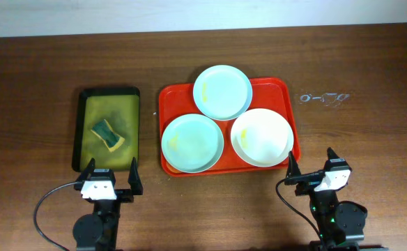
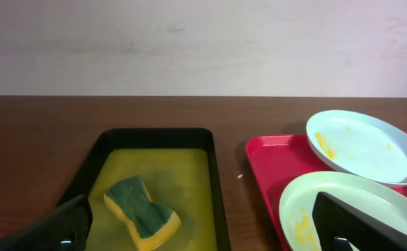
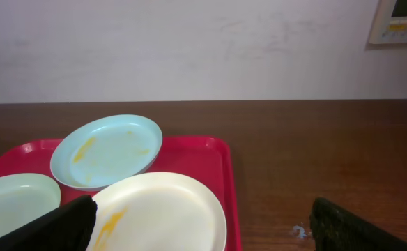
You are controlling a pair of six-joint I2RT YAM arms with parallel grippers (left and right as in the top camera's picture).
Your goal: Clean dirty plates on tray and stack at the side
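Observation:
Three plates lie on the red tray (image 1: 283, 94): a mint-blue plate (image 1: 222, 91) at the back, a mint-blue plate (image 1: 192, 142) at front left, a cream-white plate (image 1: 261, 136) at front right. All carry yellow smears. My left gripper (image 1: 110, 178) is open and empty, near the front edge of the olive-green tray. My right gripper (image 1: 311, 167) is open and empty, just right of the red tray's front corner. The left wrist view shows the two mint plates (image 2: 360, 146) (image 2: 308, 209). The right wrist view shows the cream plate (image 3: 165, 213) and the back mint plate (image 3: 109, 150).
A black-rimmed olive-green tray (image 1: 85, 125) left of the red tray holds a green-and-yellow sponge (image 1: 108, 134), also in the left wrist view (image 2: 141, 213). Whitish marks are on the table right of the red tray. Wall behind the table.

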